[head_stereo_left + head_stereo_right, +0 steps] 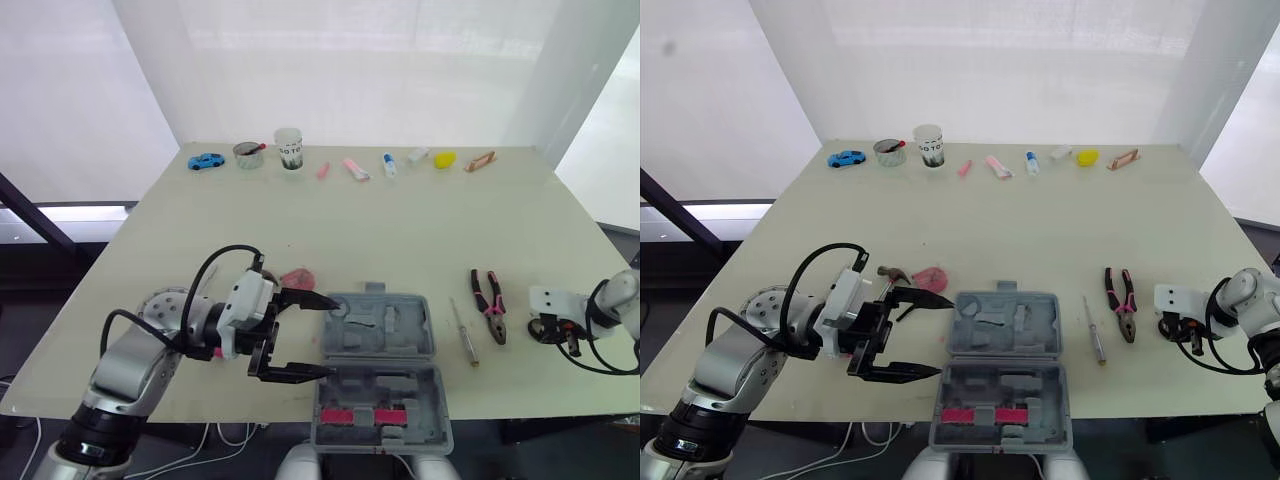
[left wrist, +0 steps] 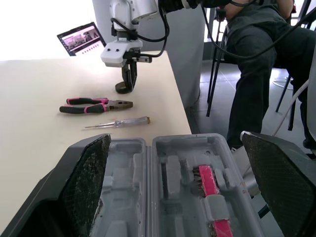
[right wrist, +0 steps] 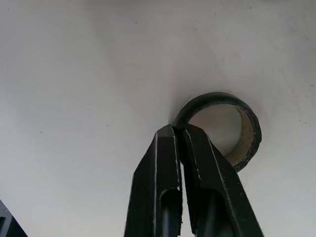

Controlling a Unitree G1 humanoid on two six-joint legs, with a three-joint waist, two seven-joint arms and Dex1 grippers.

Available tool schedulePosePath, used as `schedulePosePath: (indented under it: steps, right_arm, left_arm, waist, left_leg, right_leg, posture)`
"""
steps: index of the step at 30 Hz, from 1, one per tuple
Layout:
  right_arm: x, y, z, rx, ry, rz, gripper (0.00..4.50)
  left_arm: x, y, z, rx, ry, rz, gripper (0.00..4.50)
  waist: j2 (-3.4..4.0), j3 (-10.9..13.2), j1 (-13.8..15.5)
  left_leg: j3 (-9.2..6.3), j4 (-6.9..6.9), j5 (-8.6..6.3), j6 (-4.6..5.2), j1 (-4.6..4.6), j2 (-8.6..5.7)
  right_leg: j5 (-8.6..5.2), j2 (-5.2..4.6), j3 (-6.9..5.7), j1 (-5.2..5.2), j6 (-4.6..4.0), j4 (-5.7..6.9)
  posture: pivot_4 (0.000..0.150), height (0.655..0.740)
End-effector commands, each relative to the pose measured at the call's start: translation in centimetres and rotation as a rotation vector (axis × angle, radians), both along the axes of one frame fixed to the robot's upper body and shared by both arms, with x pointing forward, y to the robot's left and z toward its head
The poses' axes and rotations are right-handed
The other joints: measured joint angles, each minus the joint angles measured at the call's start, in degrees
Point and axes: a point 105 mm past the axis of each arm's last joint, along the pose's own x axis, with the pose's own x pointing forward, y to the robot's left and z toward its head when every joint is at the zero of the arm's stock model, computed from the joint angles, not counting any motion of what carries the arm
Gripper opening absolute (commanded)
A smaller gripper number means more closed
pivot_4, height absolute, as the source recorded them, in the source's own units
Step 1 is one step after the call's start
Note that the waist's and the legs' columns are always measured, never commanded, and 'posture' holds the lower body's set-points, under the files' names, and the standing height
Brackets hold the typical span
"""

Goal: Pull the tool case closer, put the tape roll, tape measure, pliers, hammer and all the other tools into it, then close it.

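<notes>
1. At the middle of the worktop's (image 1: 420, 230) near edge: grey tool case (image 1: 405, 330), lying open, lid half farther off, tray half nearer, with pink inserts in the moulded tray.
2. At the case's left end: left pincer (image 1: 333, 337), spread wide and holding nothing, one black finger by the lid's left corner, the other by the tray's left corner. Cannot tell whether touching the case or just short of it.
3. Near the worktop's right edge, well apart from the case: right pincer (image 3: 174, 131), pointing down, fingers pinched tight on the wall of the black tape roll (image 3: 253, 126), one finger inside the ring and one outside. Roll low at the worktop; resting or lifted, cannot tell.
4. Between case and right pincer: pliers (image 1: 488, 303) with pink-and-black handles and a slim clear-handled screwdriver (image 1: 464, 335), lying side by side and apart, screwdriver nearer the case.
5. Just beyond the left pincer, near the lid's far left corner: a flat pink object (image 1: 298, 277), kind not clear.
6. Along the far edge, in a row: blue toy car (image 1: 206, 160), round tin (image 1: 248, 155), white cup (image 1: 289, 148), then several small pink, white and yellow things.
7. In the left wrist view, past the worktop's right side: a seated person (image 2: 256, 64) in dark trousers, and a lit screen (image 2: 81, 38) behind the right arm.
</notes>
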Motion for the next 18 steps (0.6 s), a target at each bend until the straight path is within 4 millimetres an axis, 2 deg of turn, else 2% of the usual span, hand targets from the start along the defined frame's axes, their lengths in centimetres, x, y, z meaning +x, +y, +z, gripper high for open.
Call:
schedulePosePath:
  steps: [1, 7, 10, 12, 14, 18]
  right_arm:
    - [0.2, -0.9, 1.2, -0.018, -0.031, -0.009, 0.07]
    - [-0.3, -1.3, 2.6, -0.037, -0.036, 0.030, 0.07]
    - [0.1, 0.0, 4.0, -0.011, -0.059, 0.097, 0.07]
    - [0.8, 1.6, 5.4, -0.025, -0.095, 0.183, 0.07]
    - [1.6, 4.1, 6.6, 0.004, -0.118, 0.258, 0.07]
    - [2.0, 8.0, 7.8, 0.009, -0.104, 0.371, 0.07]
  left_arm:
    - [-0.1, -0.2, 0.5, -0.021, -0.036, -0.014, 4.50]
    - [0.2, 0.1, 0.5, -0.037, -0.043, 0.007, 4.50]
    - [0.4, 0.1, 0.4, -0.049, -0.048, 0.017, 4.50]
    - [0.8, 0.3, 0.3, -0.064, -0.060, 0.044, 4.50]
    - [1.4, 0.7, 0.3, -0.072, -0.079, 0.082, 4.50]
    - [2.6, 1.5, 0.8, -0.116, -0.071, 0.188, 4.50]
  waist:
    - [0.00, 0.0, 0.0]
    - [0.05, 0.0, 0.0]
    - [0.07, 0.0, -0.1]
    - [0.10, 0.1, -0.3]
    - [0.18, 0.1, -0.3]
    - [0.23, 0.2, -0.2]
  left_leg:
    - [0.00, 0.00, 0.00, 0.00, 0.00, 0.00]
    - [0.02, 0.00, 0.00, 0.00, 0.01, 0.00]
    - [0.03, 0.01, 0.00, 0.00, 0.04, 0.01]
    - [0.09, 0.01, 0.00, 0.00, 0.10, 0.03]
    - [0.15, 0.01, 0.00, 0.00, 0.15, 0.03]
    - [0.23, 0.01, 0.00, 0.00, 0.28, 0.10]
  right_leg:
    - [0.00, 0.00, 0.00, 0.00, 0.00, 0.01]
    - [0.00, 0.00, 0.02, 0.00, 0.00, 0.01]
    - [0.00, 0.00, 0.03, 0.00, 0.00, 0.04]
    - [0.00, 0.02, 0.09, 0.00, 0.00, 0.09]
    - [0.00, 0.03, 0.15, 0.00, 0.00, 0.16]
    - [0.00, 0.10, 0.25, 0.01, 0.00, 0.27]
  posture:
    - [0.150, 0.7400]
    - [0.150, 0.7400]
    - [0.150, 0.7400]
    - [0.150, 0.7400]
    - [0.150, 0.7400]
    - [0.150, 0.7400]
